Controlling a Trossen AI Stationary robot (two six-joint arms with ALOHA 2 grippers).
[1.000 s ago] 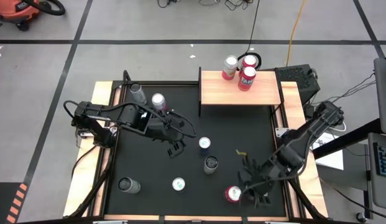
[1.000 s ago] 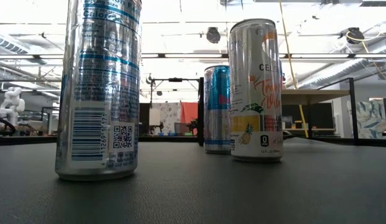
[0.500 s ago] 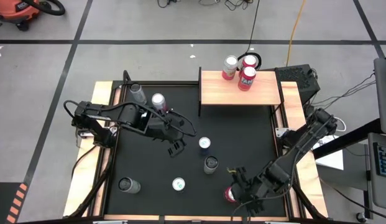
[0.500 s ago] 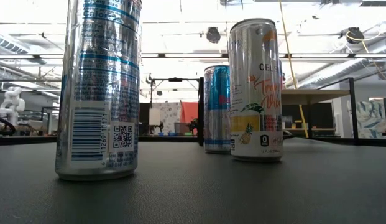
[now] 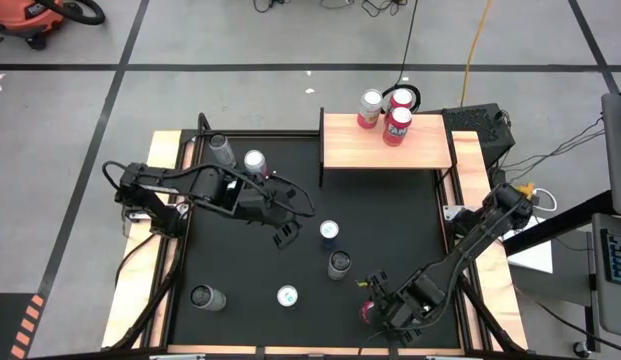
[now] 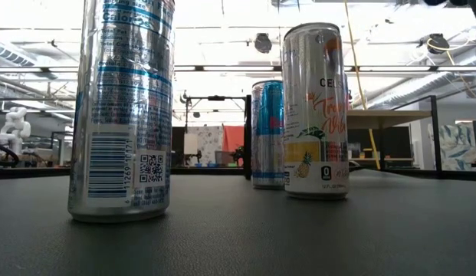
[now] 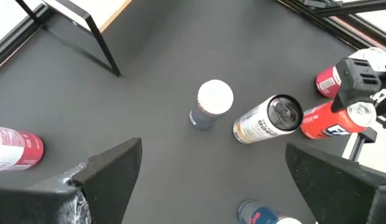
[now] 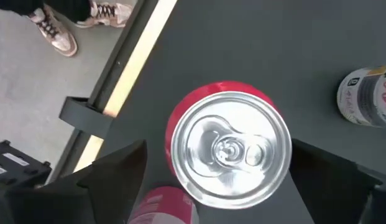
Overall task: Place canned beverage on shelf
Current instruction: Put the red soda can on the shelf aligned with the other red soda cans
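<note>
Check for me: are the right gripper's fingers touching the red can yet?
Apart. In the right wrist view the red can stands centred between the open right gripper, with dark mat visible between the can and each finger.

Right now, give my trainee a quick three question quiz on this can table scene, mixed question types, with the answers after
1. True or false: the right gripper is open, straddling the red can.
2. How many cans stand on the shelf? A two, B three, C five.
3. Fill in: the left gripper, open, hovers over the black ____.

Key: 1 true; 2 B; 3 mat.
</note>
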